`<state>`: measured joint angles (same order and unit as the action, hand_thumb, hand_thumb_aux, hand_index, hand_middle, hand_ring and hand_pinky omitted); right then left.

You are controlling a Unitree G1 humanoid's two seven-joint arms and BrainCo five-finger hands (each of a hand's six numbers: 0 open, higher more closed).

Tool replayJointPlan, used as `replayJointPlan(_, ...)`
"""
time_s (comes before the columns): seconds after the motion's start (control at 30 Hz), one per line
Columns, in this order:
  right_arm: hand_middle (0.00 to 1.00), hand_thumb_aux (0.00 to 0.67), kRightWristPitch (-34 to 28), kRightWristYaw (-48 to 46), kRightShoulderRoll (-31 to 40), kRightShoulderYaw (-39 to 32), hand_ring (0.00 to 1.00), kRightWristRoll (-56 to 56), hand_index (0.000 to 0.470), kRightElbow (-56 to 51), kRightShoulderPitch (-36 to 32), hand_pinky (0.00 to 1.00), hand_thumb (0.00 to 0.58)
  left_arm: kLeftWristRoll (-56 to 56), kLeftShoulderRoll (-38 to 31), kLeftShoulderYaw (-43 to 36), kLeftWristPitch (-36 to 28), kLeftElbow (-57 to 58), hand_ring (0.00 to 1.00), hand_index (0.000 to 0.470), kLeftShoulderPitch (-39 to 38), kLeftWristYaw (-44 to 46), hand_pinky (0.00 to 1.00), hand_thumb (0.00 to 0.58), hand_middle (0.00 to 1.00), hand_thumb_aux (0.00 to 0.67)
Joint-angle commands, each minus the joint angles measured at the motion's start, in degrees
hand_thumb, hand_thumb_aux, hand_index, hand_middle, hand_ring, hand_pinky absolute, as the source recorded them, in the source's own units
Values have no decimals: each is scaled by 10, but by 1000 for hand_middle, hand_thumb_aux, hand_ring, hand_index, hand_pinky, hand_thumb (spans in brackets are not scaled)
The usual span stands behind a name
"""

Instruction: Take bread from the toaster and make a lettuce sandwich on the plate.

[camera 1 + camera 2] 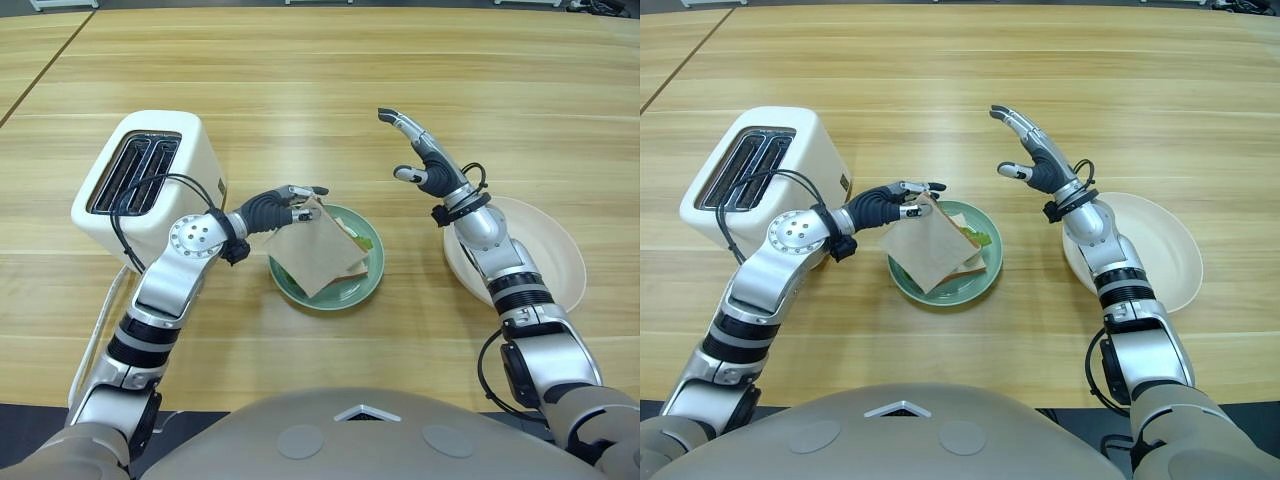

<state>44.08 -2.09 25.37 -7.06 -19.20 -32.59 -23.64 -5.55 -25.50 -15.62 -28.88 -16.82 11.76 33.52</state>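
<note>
A white toaster (pixel 150 185) with two dark slots stands at the left of the wooden table. My left hand (pixel 283 207) is shut on the top corner of a brown slice of bread (pixel 315 250), holding it tilted over the green plate (pixel 365 287). Under that slice lie another bread slice and a bit of green lettuce (pixel 366 242) on the plate. My right hand (pixel 425 160) hovers open above the table, to the right of the plate and apart from it, with nothing in it.
A cream plate (pixel 560 250) sits at the right, partly behind my right forearm. A black cable (pixel 135 200) loops over the toaster's front. The far half of the table is bare wood.
</note>
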Motion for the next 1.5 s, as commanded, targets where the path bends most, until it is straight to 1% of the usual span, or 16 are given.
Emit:
replayJointPlan(0.03,0,0,-2,0,-5,-4,0,-5,0,-1,-6,0,0,26,2,-18,18,27,0,470,10,-2,0,580,0,670)
replayJointPlan(0.23,0,0,-1,-1,-6,-5,0,-6,0,-3,-7,0,0,25,1,-9,19,29,0,470,37,6,0,580,0,670)
replayJointPlan(0.5,0,0,-2,-1,-6,-4,0,-6,0,-3,-6,0,0,8,-1,6,0,46,0,470,100,36,0,580,0,670)
replayJointPlan(0.67,0,0,-2,-1,-8,-5,0,-7,0,-3,-6,0,0,-1,-11,8,-7,54,0,470,137,71,0,580,0,670)
replayJointPlan(0.87,0,0,-2,-1,-9,-6,0,-8,0,-5,-7,0,0,5,-23,-12,0,106,0,470,179,120,0,580,0,670)
replayJointPlan(1.0,0,0,-2,-3,-13,-7,0,-10,0,-5,-9,0,0,-6,-24,-24,-10,121,0,470,180,154,0,580,0,670)
replayJointPlan(1.13,0,0,-3,-4,-15,-8,0,-12,0,-3,-8,0,0,11,-39,-40,2,145,0,470,179,176,0,580,0,670)
replayJointPlan(1.3,0,0,-3,-4,-16,-9,0,-13,0,-4,-9,0,0,25,-28,-53,12,178,0,470,179,175,0,580,0,670)
replayJointPlan(1.4,0,0,-2,-3,-16,-10,0,-14,0,-4,-10,0,0,50,-26,-67,33,197,0,470,179,165,0,580,0,670)
replayJointPlan(1.5,0,0,-2,-2,-16,-12,0,-13,0,-4,-10,0,0,59,-20,-64,44,210,0,470,188,157,0,580,0,670)
